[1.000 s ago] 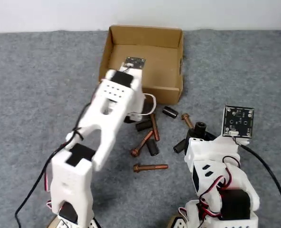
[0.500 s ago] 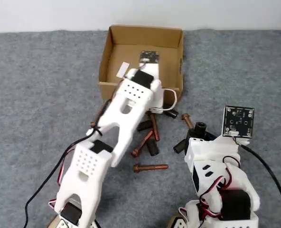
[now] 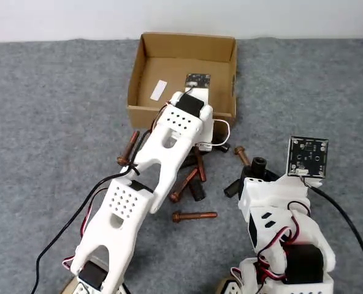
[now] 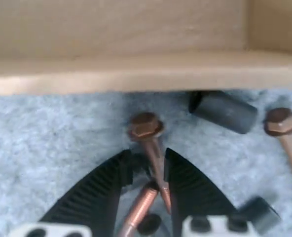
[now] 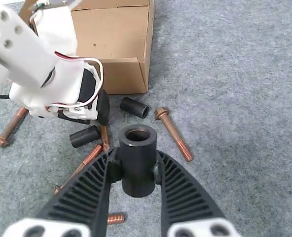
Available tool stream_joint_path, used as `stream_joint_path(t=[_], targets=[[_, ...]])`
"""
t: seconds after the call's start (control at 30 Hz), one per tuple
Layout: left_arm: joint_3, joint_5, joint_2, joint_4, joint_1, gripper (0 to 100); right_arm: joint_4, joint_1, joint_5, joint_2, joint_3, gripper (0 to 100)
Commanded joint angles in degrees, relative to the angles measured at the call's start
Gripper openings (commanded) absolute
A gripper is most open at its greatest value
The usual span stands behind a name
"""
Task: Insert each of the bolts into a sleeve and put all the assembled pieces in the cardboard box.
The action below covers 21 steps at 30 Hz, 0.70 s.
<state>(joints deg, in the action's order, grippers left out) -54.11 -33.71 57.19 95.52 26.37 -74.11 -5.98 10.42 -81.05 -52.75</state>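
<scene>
So there's a copper hex-head bolt (image 4: 146,129) lying flat between the left gripper (image 4: 148,158) jaws, with its head sticking out toward the cardboard box (image 4: 136,74) wall just past the tips. A black sleeve (image 5: 137,160) stands upright, hole up, pinched in the right gripper (image 5: 135,165).

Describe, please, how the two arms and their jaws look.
Both the left arm and right arm are white plastic shells, some perforated with small holes, with black motors and red, black and white cables. Their jaws are black, ribbed and tapering.
</scene>
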Motion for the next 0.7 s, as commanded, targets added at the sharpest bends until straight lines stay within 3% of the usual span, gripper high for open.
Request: stream_joint_path(t=[0.0, 0.47, 0.67], targets=[[-2.4, -0.4, 0.2, 0.7, 0.2, 12, -0.2, 0.7, 0.6, -0.3, 2.5, 0.9], [-4.9, -0.4, 4.9, -1.8, 1.1, 12, -0.2, 0.7, 0.5, -0.3, 2.5, 0.9], [-5.1, -0.2, 4.9, -1.7, 1.1, 1, -0.2, 0.7, 0.5, -0.3, 2.6, 0.9]])
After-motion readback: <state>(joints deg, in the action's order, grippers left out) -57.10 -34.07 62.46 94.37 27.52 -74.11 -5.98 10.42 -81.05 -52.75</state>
